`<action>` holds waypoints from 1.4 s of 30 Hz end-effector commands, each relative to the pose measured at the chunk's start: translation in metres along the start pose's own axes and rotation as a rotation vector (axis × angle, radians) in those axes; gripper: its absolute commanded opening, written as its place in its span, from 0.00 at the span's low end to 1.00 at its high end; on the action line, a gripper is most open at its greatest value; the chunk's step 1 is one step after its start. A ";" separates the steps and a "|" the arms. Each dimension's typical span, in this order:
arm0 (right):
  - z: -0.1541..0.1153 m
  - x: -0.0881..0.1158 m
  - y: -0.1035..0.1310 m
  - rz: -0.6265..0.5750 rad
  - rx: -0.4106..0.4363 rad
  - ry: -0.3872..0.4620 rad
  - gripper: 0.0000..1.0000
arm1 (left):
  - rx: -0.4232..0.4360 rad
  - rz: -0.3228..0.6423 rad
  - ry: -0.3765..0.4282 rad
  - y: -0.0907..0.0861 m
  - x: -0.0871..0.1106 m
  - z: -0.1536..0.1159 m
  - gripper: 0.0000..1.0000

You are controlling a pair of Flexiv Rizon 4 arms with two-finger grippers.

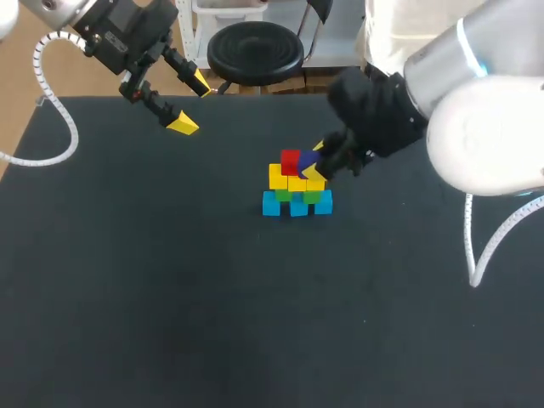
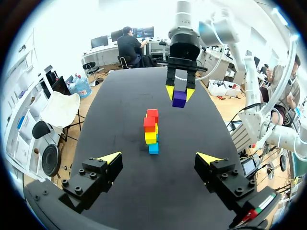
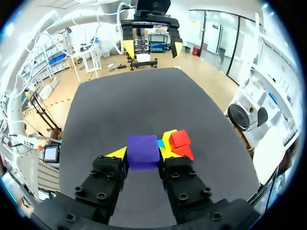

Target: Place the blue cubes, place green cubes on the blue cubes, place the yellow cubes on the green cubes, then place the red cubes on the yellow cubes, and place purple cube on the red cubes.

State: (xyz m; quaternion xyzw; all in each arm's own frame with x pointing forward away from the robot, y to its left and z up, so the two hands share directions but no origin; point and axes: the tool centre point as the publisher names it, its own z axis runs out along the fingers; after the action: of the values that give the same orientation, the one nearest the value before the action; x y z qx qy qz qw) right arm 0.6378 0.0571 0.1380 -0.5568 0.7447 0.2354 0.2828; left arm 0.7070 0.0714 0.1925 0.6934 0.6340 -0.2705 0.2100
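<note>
A small stack stands mid-table: blue cubes point(image 1: 297, 206) at the bottom, green cubes point(image 1: 283, 195) on them, yellow cubes point(image 1: 278, 177) above, and red cubes point(image 1: 291, 160) on top. My right gripper point(image 1: 315, 160) is shut on the purple cube point(image 1: 308, 162), held just beside the red cubes. In the right wrist view the purple cube point(image 3: 142, 151) sits between the fingers, with the red cubes point(image 3: 180, 139) close alongside. In the left wrist view the purple cube point(image 2: 179, 98) hangs beyond the stack point(image 2: 151, 132). My left gripper point(image 1: 189, 102) hovers open and holds nothing at the far left.
The black table point(image 1: 170, 297) spreads wide around the stack. Its far edge point(image 1: 255, 95) runs just behind both grippers. Nothing else lies on it.
</note>
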 end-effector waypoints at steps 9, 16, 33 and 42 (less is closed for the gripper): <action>0.001 0.001 -0.007 -0.002 -0.028 -0.014 0.00 | -0.002 0.003 -0.002 -0.001 0.001 0.000 1.00; 0.005 -0.001 -0.013 -0.008 -0.025 0.000 0.00 | -0.002 0.003 -0.002 -0.001 0.001 0.000 1.00; 0.019 0.004 -0.026 -0.002 -0.035 -0.026 0.00 | -0.002 0.003 -0.002 -0.001 0.001 0.000 1.00; 0.022 0.004 -0.036 -0.010 -0.027 -0.035 0.00 | -0.002 0.003 -0.002 -0.001 0.001 0.000 1.00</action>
State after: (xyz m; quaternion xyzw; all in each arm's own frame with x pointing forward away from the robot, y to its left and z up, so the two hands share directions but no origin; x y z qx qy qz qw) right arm 0.6715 0.0579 0.1196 -0.5595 0.7351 0.2507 0.2893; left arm 0.7070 0.0714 0.1925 0.6934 0.6340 -0.2705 0.2100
